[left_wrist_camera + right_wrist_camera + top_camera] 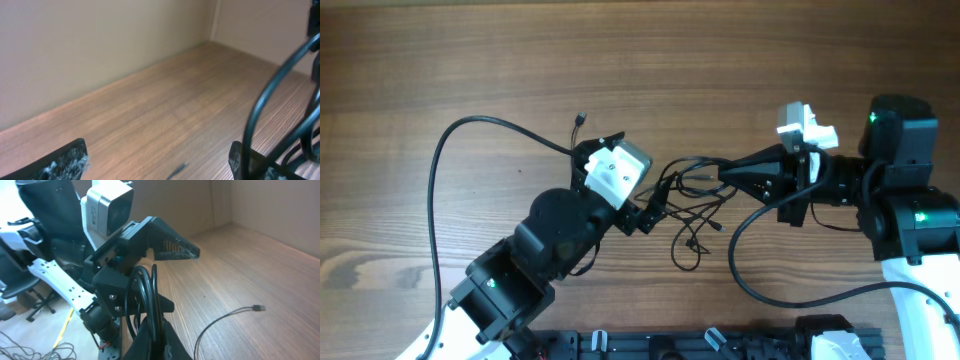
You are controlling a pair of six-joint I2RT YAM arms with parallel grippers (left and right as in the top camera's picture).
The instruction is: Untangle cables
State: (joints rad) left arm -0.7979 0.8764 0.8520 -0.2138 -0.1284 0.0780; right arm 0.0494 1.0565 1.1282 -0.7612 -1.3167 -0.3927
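Observation:
The cables (688, 205) are a loose bunch of thin black cords held up above the wooden table, between my two grippers. My right gripper (708, 176) reaches in from the right and is shut on several cords; in the right wrist view its jaws (156, 339) pinch cord loops (148, 287) that rise upward. My left gripper (647, 212) is at the bunch's left edge. In the left wrist view it is open (157, 167), with cord loops (267, 95) passing over its right finger and nothing between the fingers. One cord end with a small plug (258, 308) lies loose on the table.
A thicker black arm cable (445, 160) arcs over the table at the left, and another (750, 285) loops below the right arm. A thin cord tip (580, 119) lies behind the left wrist camera. A black rail (650, 345) runs along the front edge.

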